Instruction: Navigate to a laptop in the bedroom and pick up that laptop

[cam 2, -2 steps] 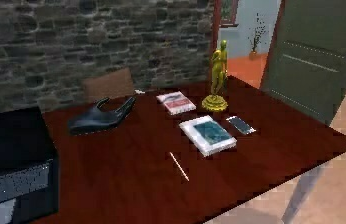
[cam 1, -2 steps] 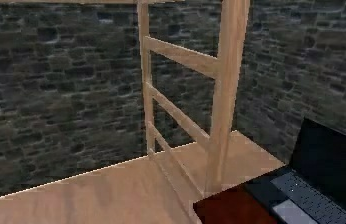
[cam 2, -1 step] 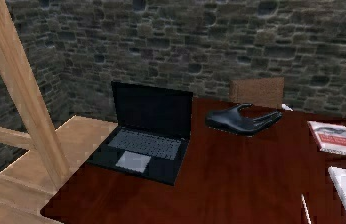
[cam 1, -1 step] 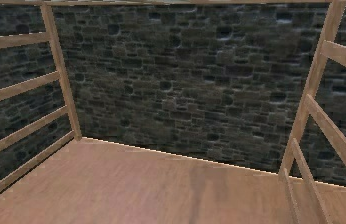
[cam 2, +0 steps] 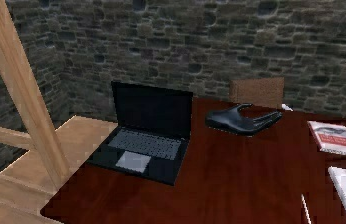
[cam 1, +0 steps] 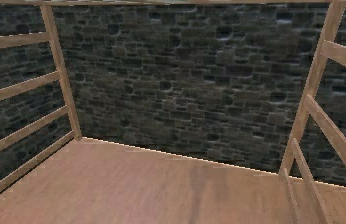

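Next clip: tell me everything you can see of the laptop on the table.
The laptop is black and lies lid up on the dark red wooden table, near its corner at the arm side view's left. Its screen is dark and stands nearly upright; the base shows a grey keyboard and a paler touchpad. Only the table touches it.

Glossy wood table (cam 2: pixel 231 170), matt laptop (cam 2: pixel 146 130), rough stone wall (cam 1: pixel 181 80)

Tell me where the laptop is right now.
The laptop stands open on the dark red table, left of middle in the arm side view, between a wooden frame on its left and a dark curved object on its right.
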Tool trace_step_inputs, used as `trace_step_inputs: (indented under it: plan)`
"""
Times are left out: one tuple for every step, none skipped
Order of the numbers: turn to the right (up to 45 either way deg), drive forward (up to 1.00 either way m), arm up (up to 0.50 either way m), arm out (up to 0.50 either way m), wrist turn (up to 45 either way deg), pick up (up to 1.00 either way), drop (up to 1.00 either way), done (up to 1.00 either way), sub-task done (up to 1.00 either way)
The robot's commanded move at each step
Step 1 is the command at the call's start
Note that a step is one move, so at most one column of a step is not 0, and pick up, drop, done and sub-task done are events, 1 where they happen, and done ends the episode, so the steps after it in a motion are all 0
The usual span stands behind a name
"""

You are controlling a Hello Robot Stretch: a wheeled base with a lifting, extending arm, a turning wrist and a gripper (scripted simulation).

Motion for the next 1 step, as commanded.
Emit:
trace_step_inputs:
  plan:
    - [0.0, 0.00, 0.36, 0.00, 0.0, 0.00, 0.00, 0.00, 0.00]
